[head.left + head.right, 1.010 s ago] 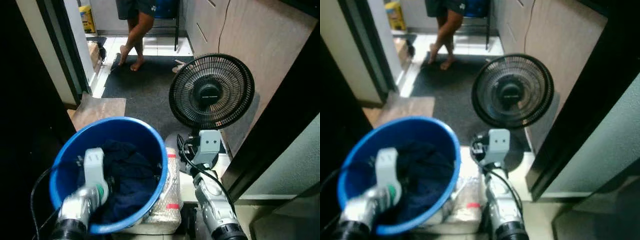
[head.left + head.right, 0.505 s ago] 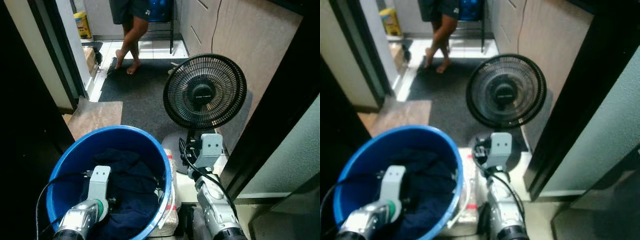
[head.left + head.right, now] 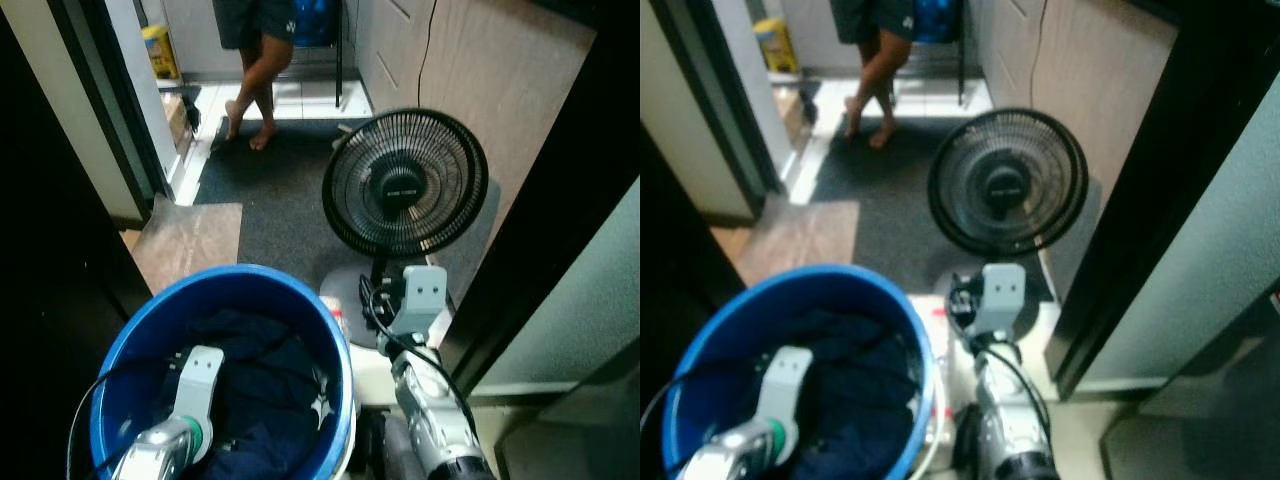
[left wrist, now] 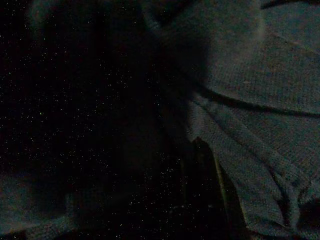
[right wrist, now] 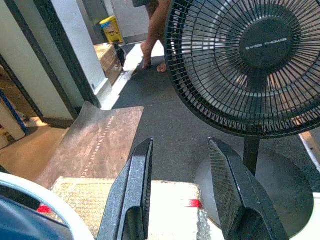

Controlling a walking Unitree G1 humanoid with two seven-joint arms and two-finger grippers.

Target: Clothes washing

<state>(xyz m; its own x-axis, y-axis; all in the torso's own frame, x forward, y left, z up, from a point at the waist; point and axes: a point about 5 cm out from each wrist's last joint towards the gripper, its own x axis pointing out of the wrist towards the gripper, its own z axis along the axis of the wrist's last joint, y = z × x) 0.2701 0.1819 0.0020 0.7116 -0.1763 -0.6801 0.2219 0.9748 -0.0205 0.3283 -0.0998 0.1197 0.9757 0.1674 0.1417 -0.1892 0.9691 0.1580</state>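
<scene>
While your left end effector (image 3: pixel 205 385) sits buried in dark clothes (image 3: pixel 265 365), its state can't be told.
Your right end effector (image 5: pixel 182 195) hangs open before the black fan (image 3: pixel 405 185), beside the blue bucket (image 3: pixel 330 330).

Your two head views look forward and down from above at the same scene: the bucket (image 3: pixel 220 370) close below, the fan (image 3: pixel 405 185) ahead, and a person's legs (image 3: pixel 255 85) far up the floor. Your left wrist view sits very close over dark cloth (image 4: pixel 260 120) and is nearly black. Your right wrist view looks low along its gripper (image 5: pixel 182 192) toward the fan, near it, and shares fan, mat (image 5: pixel 95 142) and legs with the head views.
</scene>
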